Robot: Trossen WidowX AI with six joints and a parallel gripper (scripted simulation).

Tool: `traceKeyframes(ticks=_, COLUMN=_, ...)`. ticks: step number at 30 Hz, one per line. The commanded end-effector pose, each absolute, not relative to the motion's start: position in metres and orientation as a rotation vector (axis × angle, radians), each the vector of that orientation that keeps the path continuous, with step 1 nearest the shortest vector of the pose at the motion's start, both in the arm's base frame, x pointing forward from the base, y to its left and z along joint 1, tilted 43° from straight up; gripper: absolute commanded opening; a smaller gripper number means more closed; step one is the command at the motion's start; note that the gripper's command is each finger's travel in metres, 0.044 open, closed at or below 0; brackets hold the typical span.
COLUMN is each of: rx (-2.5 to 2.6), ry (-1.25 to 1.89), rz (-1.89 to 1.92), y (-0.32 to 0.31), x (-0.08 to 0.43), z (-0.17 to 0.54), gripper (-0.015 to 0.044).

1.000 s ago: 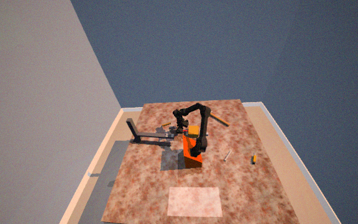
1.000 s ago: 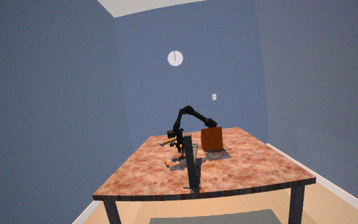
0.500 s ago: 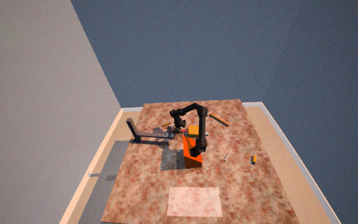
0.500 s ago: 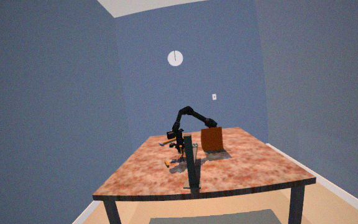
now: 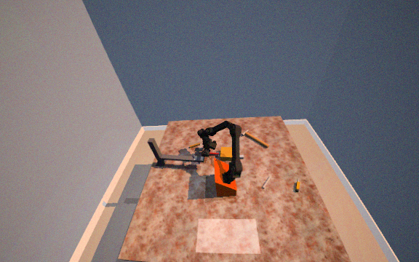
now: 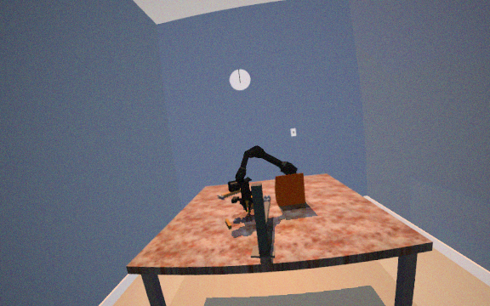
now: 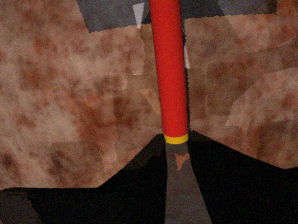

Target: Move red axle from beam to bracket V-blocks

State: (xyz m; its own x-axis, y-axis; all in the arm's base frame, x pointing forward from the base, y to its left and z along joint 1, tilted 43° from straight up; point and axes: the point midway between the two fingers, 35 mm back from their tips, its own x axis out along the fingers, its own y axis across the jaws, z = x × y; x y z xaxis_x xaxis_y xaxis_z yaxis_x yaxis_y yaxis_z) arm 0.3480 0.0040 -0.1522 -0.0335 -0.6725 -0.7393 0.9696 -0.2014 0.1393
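One claw (image 5: 206,153) (image 6: 248,213) (image 7: 176,139), nearly closed, grips one red axle (image 5: 214,153) (image 7: 170,70); from above, one yellow block (image 5: 226,151) sits at its three o'clock.

black arm bends over the table

the six-joint arm (image 5: 236,145) (image 6: 270,156) arches high at its elbow, its wrist (image 5: 206,140) (image 6: 245,187) angled downward, the gripper (image 5: 206,154) (image 6: 248,214) (image 7: 176,139) (fingers pinched around the red axle) at its lower end.

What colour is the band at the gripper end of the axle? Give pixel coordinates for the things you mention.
Yellow; the wrist view shows the band (image 7: 176,139) best.
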Motion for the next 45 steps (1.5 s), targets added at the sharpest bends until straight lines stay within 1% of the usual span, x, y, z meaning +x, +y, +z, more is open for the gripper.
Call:
traceKeyframes(ticks=1, rx=0.823, ry=0.486, rz=-1.598, y=0.000, x=0.348, z=-0.157, gripper=0.0000)
traceKeyframes(ticks=4, rx=0.823, ry=0.486, rz=-1.598, y=-0.001, x=0.348, z=-0.157, gripper=0.0000)
traceKeyframes(ticks=21, rx=0.824, ry=0.486, rz=-1.598, y=0.010, x=0.348, z=-0.147, gripper=0.0440)
traceKeyframes(ticks=37, rx=0.825, ry=0.488, rz=-1.597, y=0.036, x=0.349, z=-0.118, gripper=0.0440)
traceKeyframes(ticks=45, rx=0.826, ry=0.484, rz=-1.600, y=0.007, x=0.338, z=-0.081, gripper=0.0440)
